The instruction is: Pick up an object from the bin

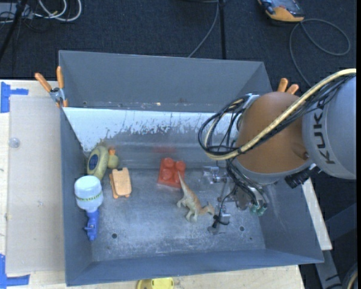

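My gripper (219,219) hangs low over the bin floor at the right of the middle, its fingertips just right of a small tan toy dinosaur (191,202). The dinosaur lies on the floor, and the view shows nothing between the fingers. Behind the dinosaur, a little to its left, sits a red toy brick (169,172).
At the bin's left lie an orange toy block (121,182), a green and yellow round toy (100,159) and a white-capped blue bottle-like thing (89,198). The arm with its orange cover and cables fills the bin's right side.
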{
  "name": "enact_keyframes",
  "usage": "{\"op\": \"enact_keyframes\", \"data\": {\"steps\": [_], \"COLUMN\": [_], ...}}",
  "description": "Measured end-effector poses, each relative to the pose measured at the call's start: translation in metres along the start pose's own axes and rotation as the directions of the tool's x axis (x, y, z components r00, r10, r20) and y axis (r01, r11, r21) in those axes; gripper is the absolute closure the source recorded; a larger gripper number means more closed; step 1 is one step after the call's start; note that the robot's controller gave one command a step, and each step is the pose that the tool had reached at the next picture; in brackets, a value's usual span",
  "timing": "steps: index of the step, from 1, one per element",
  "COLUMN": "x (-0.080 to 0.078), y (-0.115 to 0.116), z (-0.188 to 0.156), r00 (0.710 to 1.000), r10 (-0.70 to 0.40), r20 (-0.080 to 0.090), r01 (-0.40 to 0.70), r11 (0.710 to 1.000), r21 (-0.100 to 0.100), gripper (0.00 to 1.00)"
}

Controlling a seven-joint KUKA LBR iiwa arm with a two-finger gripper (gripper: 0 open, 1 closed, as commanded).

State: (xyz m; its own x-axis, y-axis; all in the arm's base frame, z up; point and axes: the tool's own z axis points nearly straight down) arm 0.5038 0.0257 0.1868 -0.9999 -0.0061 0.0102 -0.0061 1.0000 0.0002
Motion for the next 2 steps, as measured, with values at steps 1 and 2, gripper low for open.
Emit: {"op": "enact_keyframes", "data": {"steps": [1,2], "x": [-0.002,-0.061], "y": [0.000,0.019], "z": [-0.004,0.110], "r00": [1.000,0.999], "r10": [0.001,-0.034], "r20": [0.008,0.002], "r01": [-0.001,0.034], "r11": [1.000,0.999], "r21": [0.000,-0.001], "gripper": [0.00,1.00]}}
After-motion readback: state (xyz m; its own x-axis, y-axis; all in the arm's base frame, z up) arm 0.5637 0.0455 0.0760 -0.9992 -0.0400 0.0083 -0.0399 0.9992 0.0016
